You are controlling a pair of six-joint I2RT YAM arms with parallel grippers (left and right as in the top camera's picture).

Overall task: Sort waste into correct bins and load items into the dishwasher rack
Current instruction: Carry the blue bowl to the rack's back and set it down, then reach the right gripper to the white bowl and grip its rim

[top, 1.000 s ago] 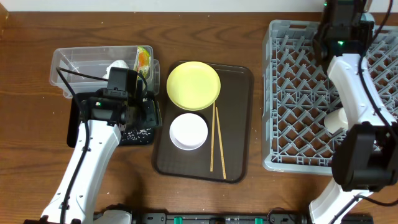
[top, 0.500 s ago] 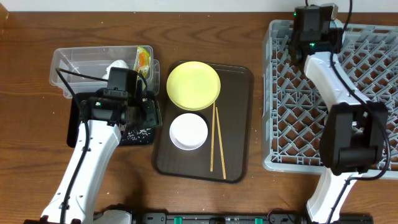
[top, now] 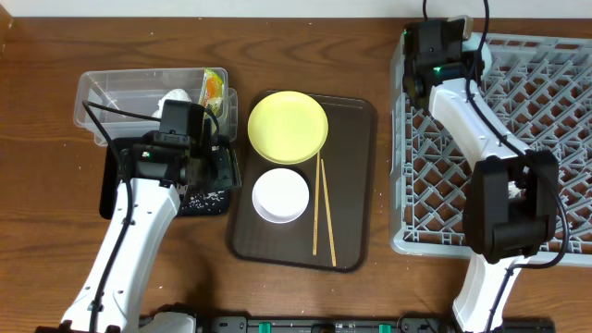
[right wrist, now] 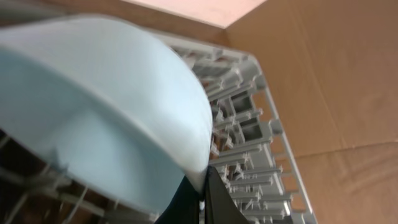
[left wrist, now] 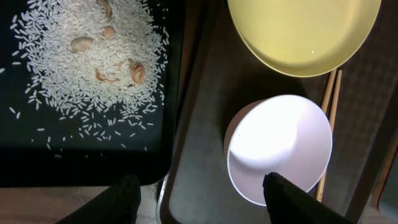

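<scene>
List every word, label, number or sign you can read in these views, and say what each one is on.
None: no text can be read in any view.
The wrapper in the tub: orange, yellow and green print, too small to read.
The plate, white bowl, blue bowl and rack: no marks visible.

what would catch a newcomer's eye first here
The big grey dishwasher rack fills the right side, with the right gripper pinching a light blue bowl at its far left corner. Mid-table, a yellow plate glows on a dark brown tray; rice whitens the black tray at left.
</scene>
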